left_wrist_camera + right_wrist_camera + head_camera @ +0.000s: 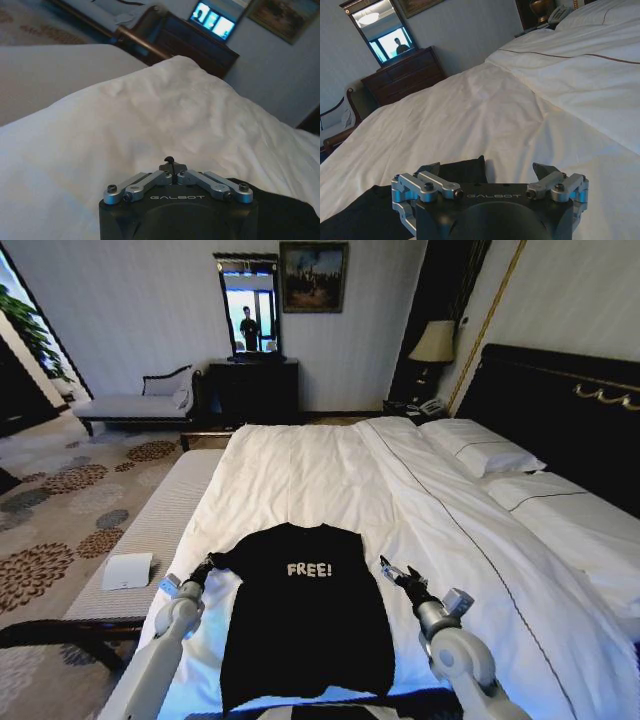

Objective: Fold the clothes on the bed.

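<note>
Fingers of the left gripper (171, 165) are drawn together, pinching a small tuft of black cloth at their tips; in the head view that gripper (208, 565) sits at the shirt's left sleeve. Fingers of the right gripper (487, 174) stand wide apart, nothing between them, with a corner of black fabric lying just under the gap; from the head camera this gripper (392, 571) is at the edge of the right sleeve, touching or nearly so.

Between them the T-shirt (305, 615) lies flat and face up on the bed (330, 475), "FREE!" readable, body straight, left sleeve spread outward, right one folded in, hem toward the robot. It sits near the foot end, well apart from the pillows (480, 450).

Progress, as I judge it: the shirt is spread and the right sleeve has been folded in. One sleeve is held, the other already folded in and let go. The left sleeve and the body folds are left.
</note>
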`<state>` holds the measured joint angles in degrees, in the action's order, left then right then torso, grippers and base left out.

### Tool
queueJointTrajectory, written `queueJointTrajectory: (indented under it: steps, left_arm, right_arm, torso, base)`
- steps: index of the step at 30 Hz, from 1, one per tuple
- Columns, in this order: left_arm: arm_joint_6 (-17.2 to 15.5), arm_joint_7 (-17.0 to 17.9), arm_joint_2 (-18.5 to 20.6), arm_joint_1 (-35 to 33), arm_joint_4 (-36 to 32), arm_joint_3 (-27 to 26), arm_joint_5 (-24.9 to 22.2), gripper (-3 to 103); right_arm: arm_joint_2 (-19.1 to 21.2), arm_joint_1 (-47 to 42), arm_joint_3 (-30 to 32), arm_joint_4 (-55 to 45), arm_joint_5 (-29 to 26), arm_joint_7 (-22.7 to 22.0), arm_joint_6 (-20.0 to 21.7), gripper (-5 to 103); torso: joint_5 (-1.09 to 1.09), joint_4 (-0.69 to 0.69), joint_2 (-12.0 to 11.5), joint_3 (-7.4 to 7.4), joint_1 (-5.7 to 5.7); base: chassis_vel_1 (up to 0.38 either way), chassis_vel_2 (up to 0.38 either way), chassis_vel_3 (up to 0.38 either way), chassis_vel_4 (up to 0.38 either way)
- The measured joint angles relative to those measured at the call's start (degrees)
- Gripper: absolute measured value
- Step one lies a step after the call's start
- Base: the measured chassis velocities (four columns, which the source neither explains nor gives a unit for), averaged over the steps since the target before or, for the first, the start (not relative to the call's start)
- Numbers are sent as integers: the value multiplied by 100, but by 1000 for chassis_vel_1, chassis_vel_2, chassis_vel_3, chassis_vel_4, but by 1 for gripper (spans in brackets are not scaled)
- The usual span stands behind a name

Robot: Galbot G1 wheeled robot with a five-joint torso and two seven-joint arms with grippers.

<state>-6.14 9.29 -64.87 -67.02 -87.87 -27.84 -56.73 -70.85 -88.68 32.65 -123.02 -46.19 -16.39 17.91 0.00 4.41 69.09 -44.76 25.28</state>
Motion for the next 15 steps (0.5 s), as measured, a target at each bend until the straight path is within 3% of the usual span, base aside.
queueJointTrajectory:
  steps: [1,6,10,15]
  left_arm:
    - [-127,119,27,47,-192,139,221,0]
    - [-221,246,64,202,-455,362,377,0]
    - [-300,364,188,38,-754,442,614,0]
    - [-335,384,360,23,-757,836,914,0]
  right_arm:
    - [10,35,-20,26,-19,0,-3,100]
    - [61,223,-131,117,-113,-4,-4,100]
    - [187,496,-377,296,-181,-10,-4,100]
    - [160,595,-491,396,-199,2,-4,100]
  torso:
    - [0,-1,0,0,0]
    - [-1,3,0,0,0]
    - [1,-3,0,0,0]
    - [0,-1,0,0,0]
  base:
    - [0,0,0,0]
    - [0,0,0,0]
    - [0,0,0,0]
    - [0,0,0,0]
